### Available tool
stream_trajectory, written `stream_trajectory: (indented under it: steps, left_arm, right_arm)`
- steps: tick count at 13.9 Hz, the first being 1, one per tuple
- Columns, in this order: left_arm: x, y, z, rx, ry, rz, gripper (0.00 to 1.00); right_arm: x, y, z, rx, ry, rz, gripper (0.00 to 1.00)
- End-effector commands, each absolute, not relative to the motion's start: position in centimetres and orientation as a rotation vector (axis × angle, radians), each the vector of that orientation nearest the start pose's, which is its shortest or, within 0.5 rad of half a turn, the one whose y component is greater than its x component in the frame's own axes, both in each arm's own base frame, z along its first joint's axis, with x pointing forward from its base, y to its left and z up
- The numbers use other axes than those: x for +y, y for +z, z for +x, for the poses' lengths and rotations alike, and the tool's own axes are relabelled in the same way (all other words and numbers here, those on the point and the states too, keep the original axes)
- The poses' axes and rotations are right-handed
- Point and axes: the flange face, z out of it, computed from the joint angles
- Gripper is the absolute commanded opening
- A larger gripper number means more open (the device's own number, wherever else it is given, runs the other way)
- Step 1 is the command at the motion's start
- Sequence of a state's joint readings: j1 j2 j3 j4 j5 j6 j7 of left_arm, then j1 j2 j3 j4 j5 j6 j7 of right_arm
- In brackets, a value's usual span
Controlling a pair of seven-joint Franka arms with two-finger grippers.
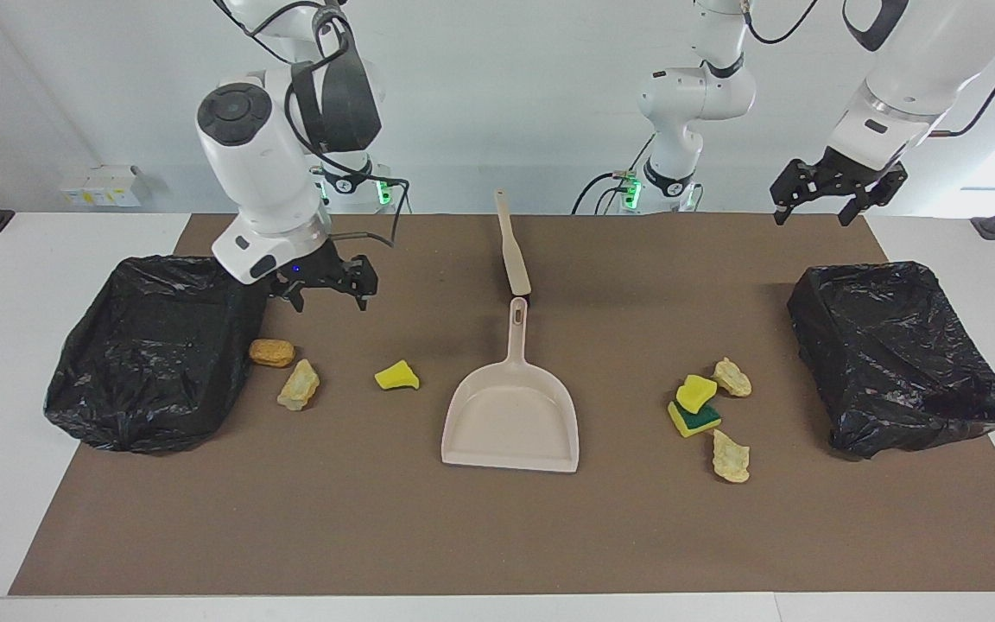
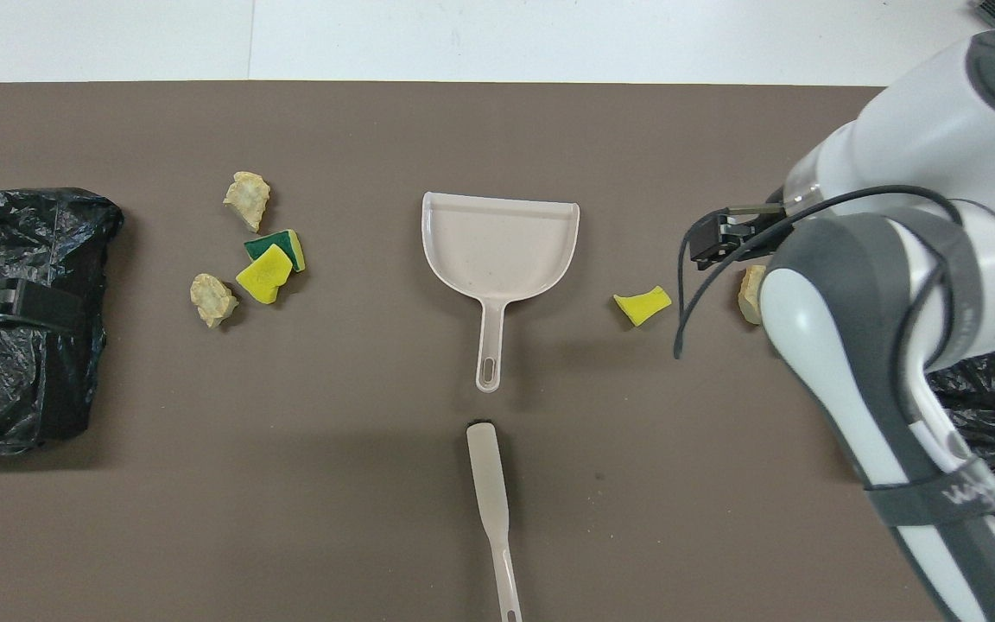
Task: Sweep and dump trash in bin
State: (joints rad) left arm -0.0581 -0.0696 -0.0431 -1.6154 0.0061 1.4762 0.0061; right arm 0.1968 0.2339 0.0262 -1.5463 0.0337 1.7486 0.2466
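Fingers of the right gripper stand apart and empty over the mat, beside one black-bagged bin. Nothing is swept yet. Three scraps lie by that bin. The dustpan and brush lie untouched mid-table. Four more scraps lie near the second bin. The left gripper hangs open and empty.
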Motion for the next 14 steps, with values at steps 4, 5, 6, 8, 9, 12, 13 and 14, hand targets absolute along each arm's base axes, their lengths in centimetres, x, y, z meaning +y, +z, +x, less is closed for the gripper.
stream_trajectory:
  steps: [4,5,6,8,9,12,13,14]
  left_arm:
    - [-11.0,61.9,46.7,0.205,0.151,-3.099,1.00]
    - [-13.1,61.7,45.4,0.188,0.155,-3.094,1.00]
    - [-14.8,61.4,43.9,0.169,0.157,-3.096,1.00]
    - [-18.1,60.4,41.8,0.212,0.183,-3.108,1.00]
    - [-19.1,60.1,41.0,0.236,0.195,-3.110,1.00]
    - [-22.0,58.2,38.2,0.264,0.194,-3.123,1.00]
    - [-22.8,57.2,37.2,0.294,0.198,-3.128,1.00]
    - [-23.7,56.1,36.1,0.321,0.209,-3.128,1.00]
  right_arm:
    - [23.2,45.5,61.9,0.182,0.051,-3.073,1.00]
    - [24.3,44.4,61.8,0.182,0.087,-3.058,1.00]
    - [25.5,43.6,61.5,0.179,0.124,-3.034,1.00]
    - [27.7,42.7,60.7,0.237,0.162,-3.014,1.00]
    - [29.0,42.3,60.2,0.265,0.168,-3.014,1.00]
    - [33.7,40.5,59.1,0.342,0.130,-2.993,1.00]
    - [34.4,40.2,58.8,0.349,0.125,-2.990,1.00]
    - [35.1,39.5,58.5,0.344,0.136,-2.996,1.00]
